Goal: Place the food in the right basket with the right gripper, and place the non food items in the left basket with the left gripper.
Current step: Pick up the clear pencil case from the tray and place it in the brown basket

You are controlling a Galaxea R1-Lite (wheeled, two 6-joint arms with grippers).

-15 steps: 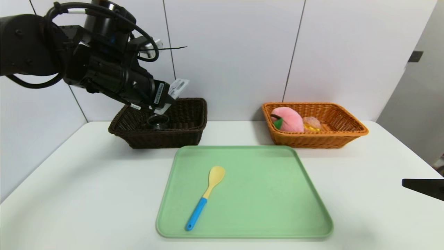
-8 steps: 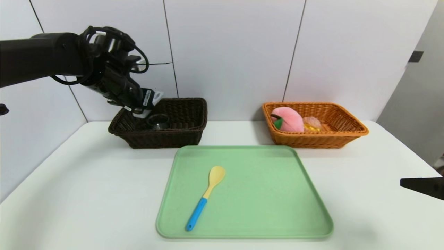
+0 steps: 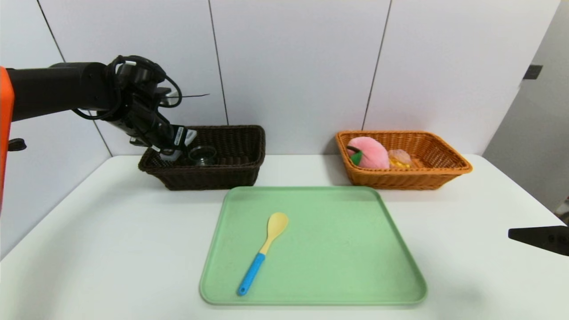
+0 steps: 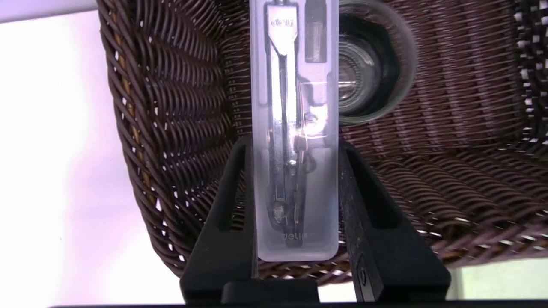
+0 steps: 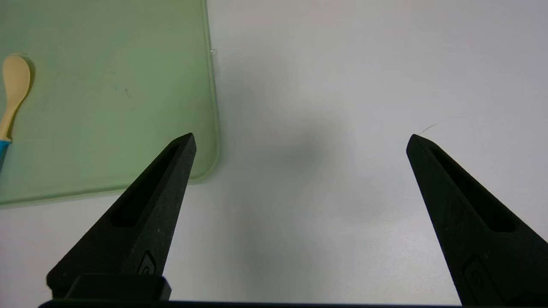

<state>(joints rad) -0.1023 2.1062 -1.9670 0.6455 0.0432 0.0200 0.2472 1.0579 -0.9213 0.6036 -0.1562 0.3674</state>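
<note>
Now compass case (image 4: pixel 294 128) over dark basket (image 4: pixel 171 107)

The left gripper (image 3: pixel 174 149) has travelled away from the camera and down — a second ago it loomed large in the head view, above the near-left part of the dark brown basket (image 3: pixel 231 173); now it sits small at that basket's left end, low over the rim. The clear plastic case (image 4: pixel 294 141) clamped between its fingers (image 4: pixel 231 201) came along, its free end now reaching down into the basket just beside the glass jar (image 3: pixel 202 154). The right gripper (image 5: pixel 299 141) edged slightly further into the head view at the right margin — barely.
</note>
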